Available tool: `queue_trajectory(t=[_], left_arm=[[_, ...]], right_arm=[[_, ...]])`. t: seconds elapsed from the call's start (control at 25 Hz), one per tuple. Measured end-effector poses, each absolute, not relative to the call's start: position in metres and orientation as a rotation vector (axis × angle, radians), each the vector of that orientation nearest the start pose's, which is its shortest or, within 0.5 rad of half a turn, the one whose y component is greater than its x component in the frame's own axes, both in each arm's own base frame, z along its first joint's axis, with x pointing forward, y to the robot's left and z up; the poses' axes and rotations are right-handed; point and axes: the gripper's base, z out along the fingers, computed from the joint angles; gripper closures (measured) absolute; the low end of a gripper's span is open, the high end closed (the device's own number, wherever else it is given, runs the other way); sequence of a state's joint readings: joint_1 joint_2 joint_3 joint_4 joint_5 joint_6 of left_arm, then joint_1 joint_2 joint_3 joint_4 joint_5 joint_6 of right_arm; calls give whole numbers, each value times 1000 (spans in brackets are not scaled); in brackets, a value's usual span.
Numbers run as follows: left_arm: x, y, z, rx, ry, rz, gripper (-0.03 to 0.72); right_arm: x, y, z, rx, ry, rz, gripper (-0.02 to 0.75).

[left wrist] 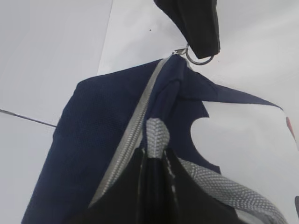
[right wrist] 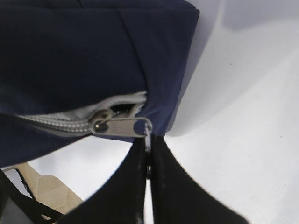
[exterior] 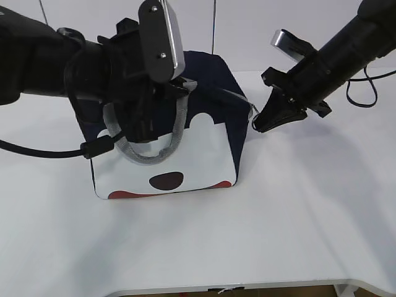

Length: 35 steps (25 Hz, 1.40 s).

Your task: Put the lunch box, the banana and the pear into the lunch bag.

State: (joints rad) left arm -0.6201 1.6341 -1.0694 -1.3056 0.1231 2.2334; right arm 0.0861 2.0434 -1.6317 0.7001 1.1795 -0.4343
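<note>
Left black tool (exterior: 145,127) clamped on grey webbing handle (exterior: 176,133) of one boxy navy-blue fabric lunch bag (exterior: 213,148), upright on white worktop (exterior: 297,216), white-and-red panel facing camera. Right black tool (exterior: 263,122) pinched on zipper ring pull (left wrist: 200,58); zipper (left wrist: 135,135) runs along the top.
</note>
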Motion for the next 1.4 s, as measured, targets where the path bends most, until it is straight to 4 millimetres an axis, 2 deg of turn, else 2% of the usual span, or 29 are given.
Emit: queue_trajectory(t=[0.32, 0.64, 0.88, 1.2, 1.32, 1.4], left_arm=[[295, -221, 262, 1440, 1488, 60, 681], [296, -220, 261, 1425, 1502, 57, 682], [296, -220, 261, 1426, 1502, 57, 683], [295, -221, 261, 1428, 1501, 51, 683], [295, -221, 261, 1428, 1501, 51, 683], [295, -221, 261, 1429, 1500, 45, 682]], right_arm=[[423, 93, 201, -374, 2796, 951, 720], [426, 93, 199, -396, 2766, 926, 720], [429, 94, 184, -389, 2789, 943, 720], [429, 94, 184, -438, 2770, 939, 719], [429, 93, 191, -561, 2731, 894, 655], [430, 90, 198, -641, 2708, 865, 531]])
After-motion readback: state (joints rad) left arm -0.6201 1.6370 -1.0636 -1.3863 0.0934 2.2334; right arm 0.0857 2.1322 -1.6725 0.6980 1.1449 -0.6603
